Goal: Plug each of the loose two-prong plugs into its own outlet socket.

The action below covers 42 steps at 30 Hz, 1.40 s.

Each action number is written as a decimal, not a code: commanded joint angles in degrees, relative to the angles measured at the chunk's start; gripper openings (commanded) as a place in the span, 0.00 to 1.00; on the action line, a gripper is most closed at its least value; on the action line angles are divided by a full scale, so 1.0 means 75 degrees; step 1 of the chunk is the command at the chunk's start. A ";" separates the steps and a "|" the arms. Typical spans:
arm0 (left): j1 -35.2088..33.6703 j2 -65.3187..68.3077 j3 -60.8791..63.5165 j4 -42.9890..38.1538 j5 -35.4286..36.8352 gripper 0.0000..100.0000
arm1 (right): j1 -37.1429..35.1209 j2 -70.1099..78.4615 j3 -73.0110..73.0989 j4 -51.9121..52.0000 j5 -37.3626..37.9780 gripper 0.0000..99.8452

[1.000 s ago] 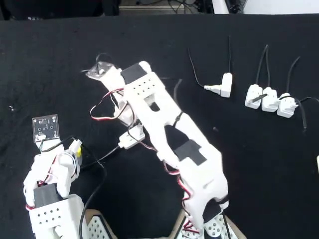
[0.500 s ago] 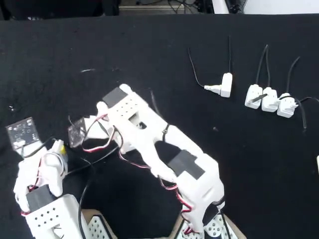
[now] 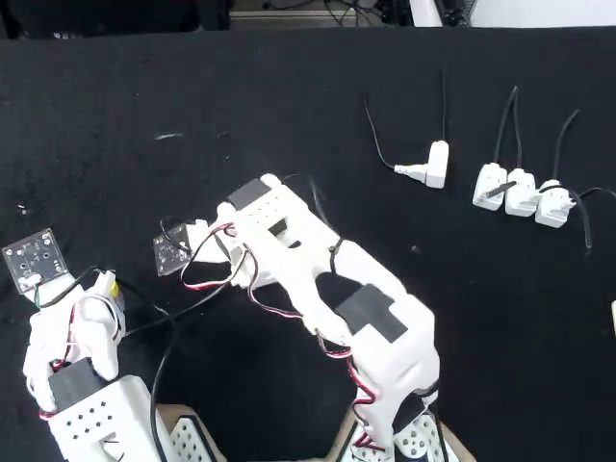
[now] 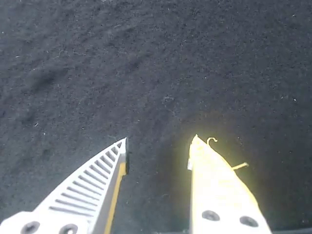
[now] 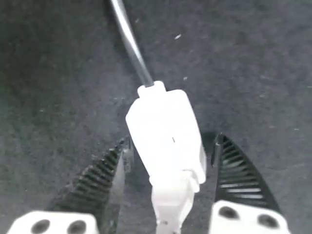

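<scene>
A white two-prong plug with a black cable sits between my right gripper's black ribbed fingers, which are closing on it above the black cloth. In the high view the right arm stretches from the near edge to the near left, and its wrist hides the plug. My left gripper is open over bare cloth with nothing in it; its arm is at the near left corner. Another white plug sits plugged into an outlet block at the far right. Three white outlet blocks stand in a row to the right of it.
The table is covered with black cloth. Thin black cables run from the plug at the far right and the outlet blocks toward the far edge. The two arms are close together at the near left, with red and black wires between them.
The right arm has swung from the far left-centre back toward the near left. The left arm's wrist has shifted left.
</scene>
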State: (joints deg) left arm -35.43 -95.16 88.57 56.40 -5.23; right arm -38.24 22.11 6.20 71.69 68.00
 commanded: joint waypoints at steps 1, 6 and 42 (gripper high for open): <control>-0.0029 -0.0059 -0.0170 -0.0105 0.0059 0.21 | 0.0117 -0.0287 -0.0006 -0.0188 0.0070 0.24; -0.0029 -0.0059 -0.0170 -0.0105 0.0059 0.21 | 0.0340 -0.0322 -0.0158 -0.0199 -0.0246 0.09; 0.0451 -0.0059 0.0205 -0.0492 0.0176 0.21 | 0.5849 0.1166 -0.3405 -0.0656 -1.0421 0.01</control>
State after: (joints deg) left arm -33.67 -95.16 90.68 54.37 -5.23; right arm 2.64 30.73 -14.46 67.74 -9.98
